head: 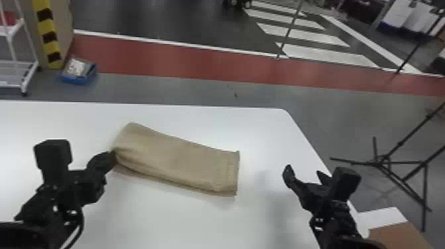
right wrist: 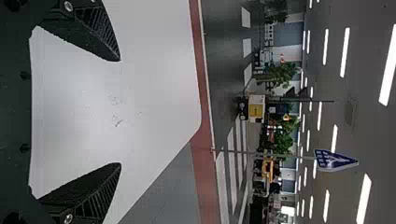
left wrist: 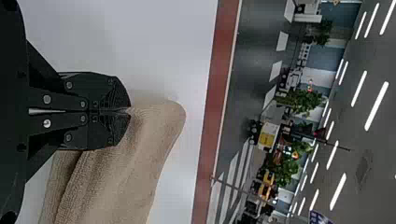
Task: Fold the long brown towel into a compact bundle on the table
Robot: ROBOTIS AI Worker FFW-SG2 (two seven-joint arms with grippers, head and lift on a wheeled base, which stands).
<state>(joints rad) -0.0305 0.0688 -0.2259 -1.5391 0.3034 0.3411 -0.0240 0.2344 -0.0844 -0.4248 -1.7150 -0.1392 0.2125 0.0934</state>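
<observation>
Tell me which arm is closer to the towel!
Left. The left end effector is shut on the left end of the towel; the right end effector is open, off to the towel's right, not touching it.

The left tool [head: 113, 157] is hiding the spot where it is pinching the brown towel [head: 178, 159], whose upper layer is covering the inner folds. In the left wrist view, the towel is running off the bottom edge. In the head view, the left edge is cutting off the table [head: 265, 132] and white rack [head: 27, 79], and blur is obscuring the blue tray's [head: 77, 79] contents.
</observation>
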